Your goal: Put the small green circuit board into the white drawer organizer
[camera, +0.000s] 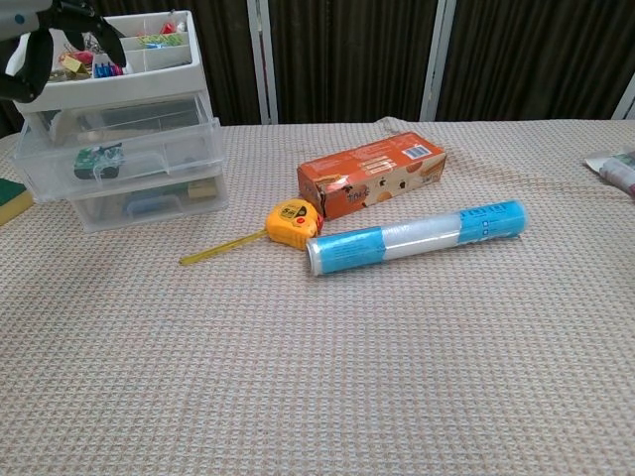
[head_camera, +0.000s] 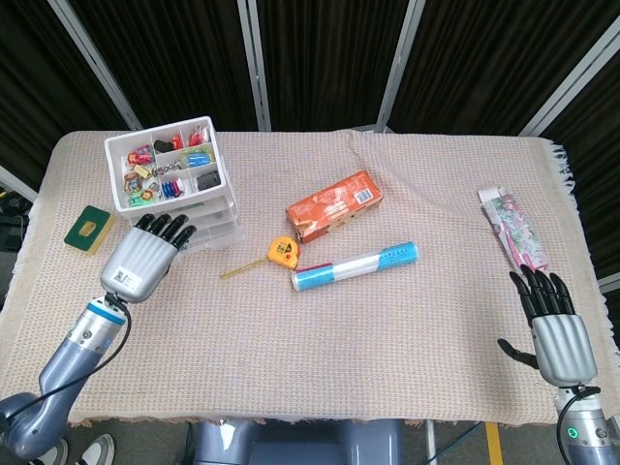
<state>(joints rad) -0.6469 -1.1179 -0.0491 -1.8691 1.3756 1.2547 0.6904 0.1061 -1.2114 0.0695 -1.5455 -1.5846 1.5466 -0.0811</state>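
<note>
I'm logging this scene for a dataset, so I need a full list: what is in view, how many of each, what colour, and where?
drawer organizer: 1, white and clear, table's far left, top drawer pulled out
circuit board: 1, green, inside the open top drawer
small sorted items: several, mixed colours, organizer's top tray
green pad: 1, left of the organizer
carton: 1, orange, mid-table
tape measure: 1, yellow, tape pulled out, in front of the carton
tube: 1, blue and clear, lying right of the tape measure
packet: 1, white and pink, right edge
tablecloth: 1, beige
left hand: open, beside the organizer
right hand: open, near right corner
</note>
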